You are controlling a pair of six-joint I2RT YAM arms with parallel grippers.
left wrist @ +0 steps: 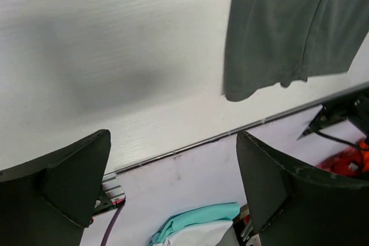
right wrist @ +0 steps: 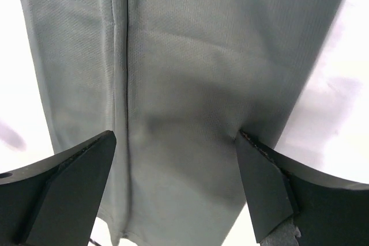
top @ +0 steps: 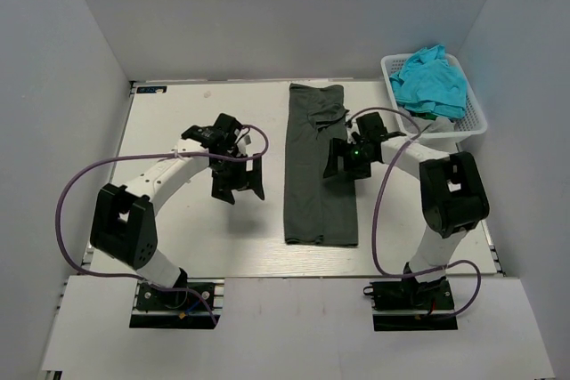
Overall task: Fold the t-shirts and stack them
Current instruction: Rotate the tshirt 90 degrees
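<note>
Quick count for you: one charcoal t-shirt [top: 319, 166], one white basket [top: 476, 117], two arms, and a heap of turquoise t-shirts [top: 432, 82] that's too bunched up to count.

The charcoal t-shirt is your anchor. It lies flat on the table [top: 205, 238], folded lengthwise into one long narrow strip with its short ends toward the back wall and toward the arm bases. At its far end a sleeve flap lies a bit rumpled on top. In the right wrist view you can see a straight fold line running down the fabric [right wrist: 190, 56].

Your right gripper [top: 346, 165] hangs over the right half of that shirt, about midway along the strip. Its two fingers [right wrist: 63, 188] are spread wide with nothing between them except shirt below. You can't tell from these views whether the tips touch the cloth.

Your left gripper [top: 237, 186] is off to the shirt's left, over bare table and clear of the fabric. It's also spread wide and empty. Its wrist camera only catches the shirt's near corner [left wrist: 288, 27].

The basket sits to the right of the shirt's far end, apart from it, and the turquoise heap is piled inside, spilling above the rim.
</note>
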